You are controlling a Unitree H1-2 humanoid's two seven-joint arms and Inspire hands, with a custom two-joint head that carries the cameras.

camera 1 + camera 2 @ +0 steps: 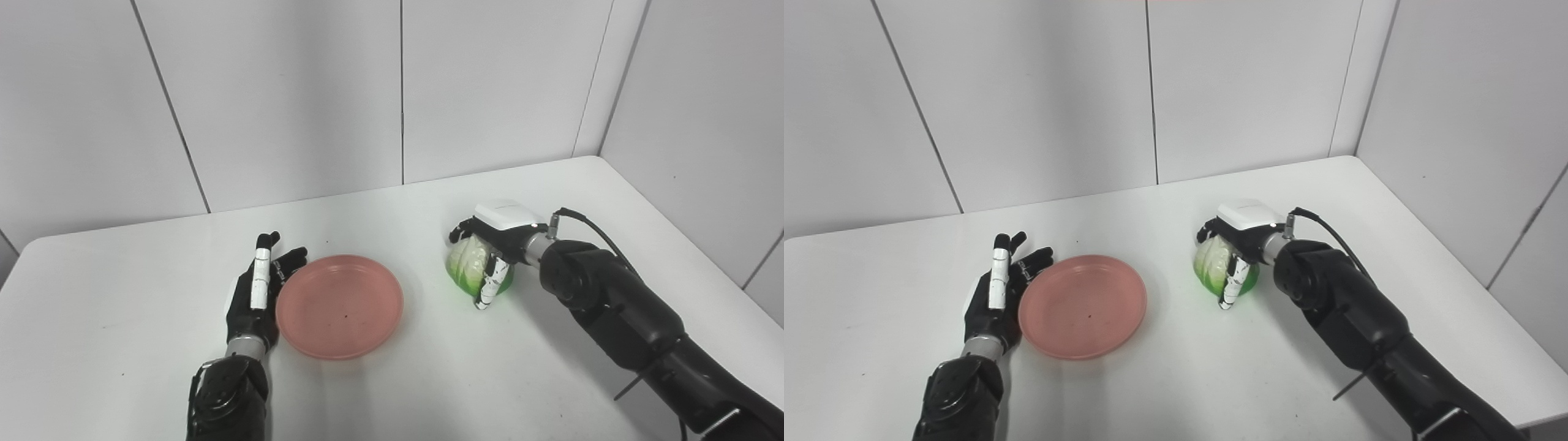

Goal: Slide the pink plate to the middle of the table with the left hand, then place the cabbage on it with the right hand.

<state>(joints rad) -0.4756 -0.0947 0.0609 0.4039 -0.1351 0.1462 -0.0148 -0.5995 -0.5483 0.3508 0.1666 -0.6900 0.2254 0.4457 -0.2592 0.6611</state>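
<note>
Left eye view: round, shallow pink plastic plate (339, 306) flat on the white tabletop (122, 294), close to the middle of it, empty apart from a dark speck or two. Black left hand (257, 294) held on edge just beside the plate's left rim, fingers (261, 283) straight and spread, holding nothing, apparently touching the rim; judged the posture of a flat push just finished, edge of the hand used as a bumper rather than a clamp. Well to the right of the plate, pale green-and-white leafy cabbage (474, 266) resting on the tabletop with the black and white right hand (490, 251) curled over it from above and behind, fingers wrapped down its front; judged a top grip chosen so the round head can be lifted straight up. Right eye view: same layout from slightly further right; clear strip of tabletop showing between plate and cabbage. Cabbage compact and rounded, brighter green near its base, white ribs on top, partly hidden by the right hand's fingers (1234, 283); not possible to tell whether already clear of the surface.
</note>
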